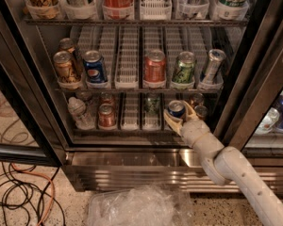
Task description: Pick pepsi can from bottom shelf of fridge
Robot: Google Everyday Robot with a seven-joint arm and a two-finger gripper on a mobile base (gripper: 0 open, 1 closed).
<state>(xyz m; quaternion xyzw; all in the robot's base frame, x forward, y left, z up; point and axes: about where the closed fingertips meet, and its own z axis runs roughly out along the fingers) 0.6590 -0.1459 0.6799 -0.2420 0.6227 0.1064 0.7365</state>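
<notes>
Speckled floor along the bottom of the frame, with loose cables [19, 192] at lower left and a crumpled plastic bag [137, 206] at bottom centre; above them, filling most of the view, the fridge [132, 171]. Look just right of centre for the pepsi can [176, 109]: upright at the front of the bottom shelf [127, 132], in a lane toward the right end, close behind the front rail. Note the gripper [179, 115] right at that can, reaching up from the lower right on the pale arm [236, 173] and set about the can's lower half; cannot tell whether clamped on it or only cupped round it. Judging by that, treat the step in hand as grasping and drawing out, how far along left open. Keep any squeeze squarely across the body, low enough not to tip it. Lift slightly while pulling, so as to clear the rail. Withdraw straight along the lane toward the lower right, keeping off the copper can [200, 111] just to the right and the greenish can [152, 105] one lane to the left. Ignore the second blue can [94, 66] on the middle shelf at upper left: wrong shelf.
</notes>
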